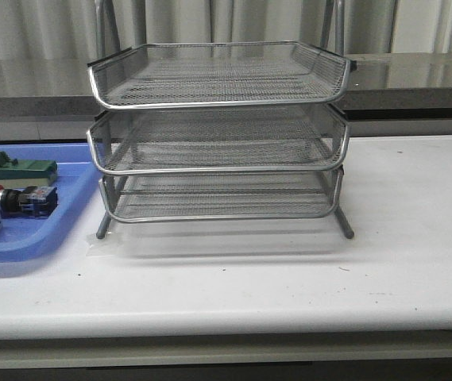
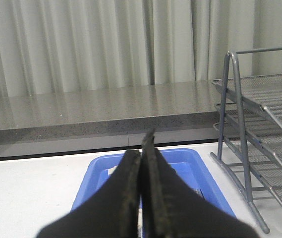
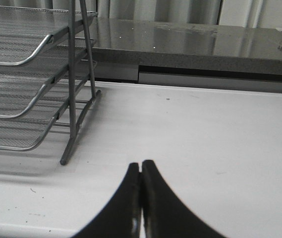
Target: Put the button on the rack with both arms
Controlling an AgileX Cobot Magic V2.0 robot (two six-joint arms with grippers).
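button point(image 1: 25, 198) lies in the blue tray point(image 1: 60, 213) at nine o'clock of the rack point(image 1: 219, 131); left gripper point(image 2: 141, 163) and right gripper point(image 3: 141, 171), both clenched empty, should spread first.

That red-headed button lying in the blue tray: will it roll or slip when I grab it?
The button lies on its side in the blue tray, and its boxy dark body probably stops it rolling far. The rounded red head looks like a poor grip; the flat body sides seem safer. It looks small and rigid, likely light.
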